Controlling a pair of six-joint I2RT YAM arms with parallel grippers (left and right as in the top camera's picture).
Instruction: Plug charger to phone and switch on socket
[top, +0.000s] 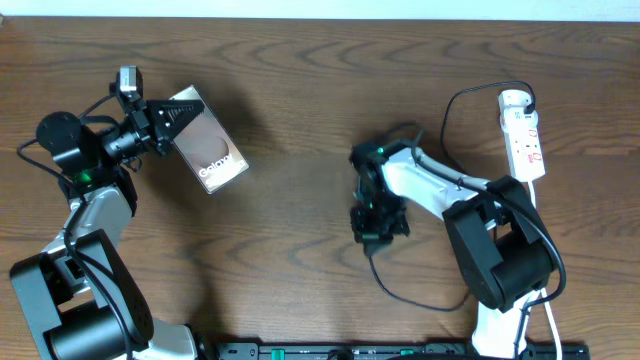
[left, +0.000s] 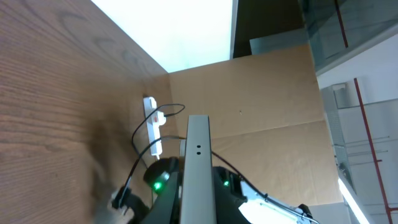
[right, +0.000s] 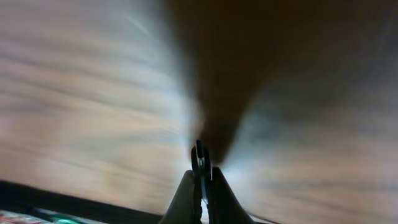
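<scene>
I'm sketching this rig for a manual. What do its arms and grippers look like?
The left arm and right arm match: bulky black bases and joints, white links between, a green light glowing on each, thin black cables looping alongside. The left gripper and right gripper are black with tapering fingers. No markings are legible.

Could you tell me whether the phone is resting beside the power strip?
No, the phone is held by the left gripper, well apart from the power strip.
</scene>
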